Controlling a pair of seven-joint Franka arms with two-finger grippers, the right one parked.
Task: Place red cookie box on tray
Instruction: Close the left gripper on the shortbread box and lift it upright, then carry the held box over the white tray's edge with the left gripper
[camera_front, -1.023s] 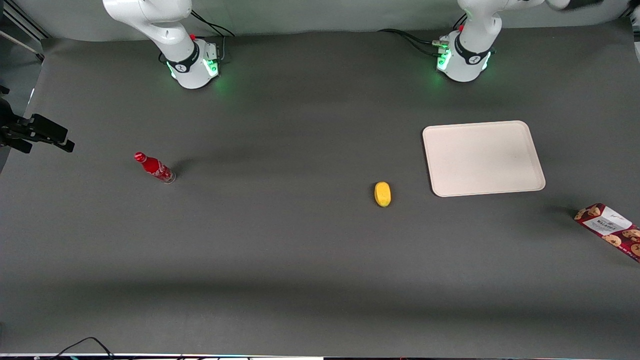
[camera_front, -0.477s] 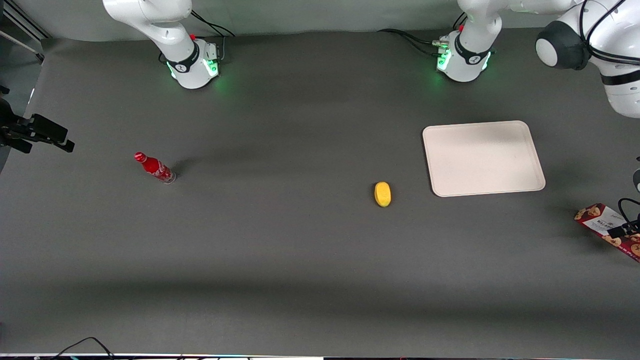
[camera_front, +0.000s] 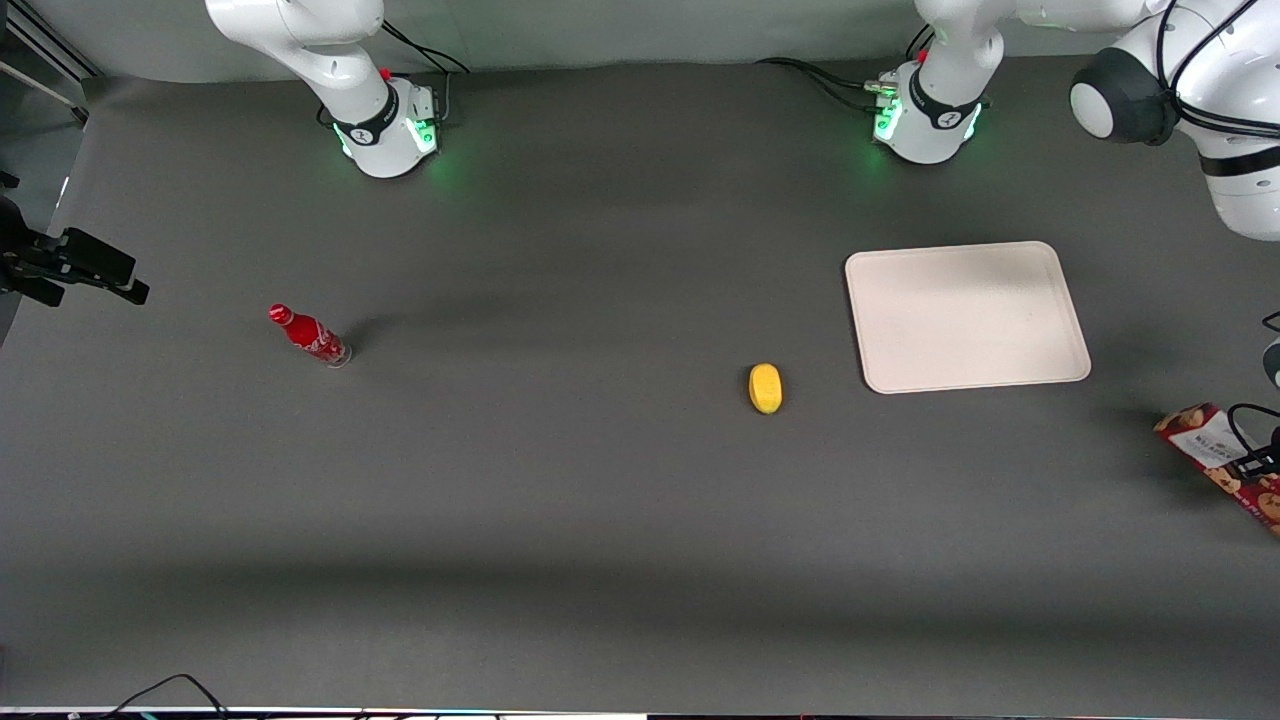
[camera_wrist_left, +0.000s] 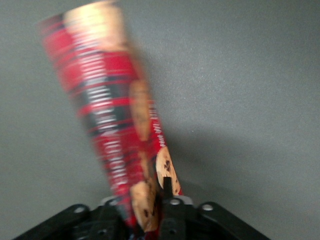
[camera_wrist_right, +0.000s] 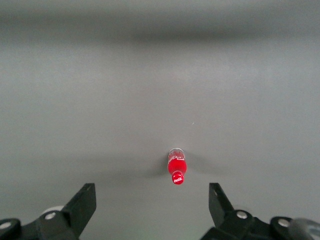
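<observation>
The red cookie box (camera_front: 1203, 440) lies at the working arm's end of the table, nearer the front camera than the tray (camera_front: 965, 315) and cut off by the picture's edge. My left gripper (camera_front: 1262, 462) is at that box, only partly in the front view. In the left wrist view the box (camera_wrist_left: 110, 100) runs away from the gripper (camera_wrist_left: 150, 195), blurred, and its near end sits between the two black fingers (camera_wrist_left: 170, 186), which are shut on it. The cream tray holds nothing.
A small yellow object (camera_front: 765, 387) lies beside the tray's near corner, toward the table's middle. A small red bottle (camera_front: 308, 335) stands toward the parked arm's end, also seen under the parked gripper as the bottle (camera_wrist_right: 176, 169).
The left arm swung into view over the working arm's end and its gripper came down onto the cookie box. The box now looks narrower and slightly shifted, tipped by the grip.
</observation>
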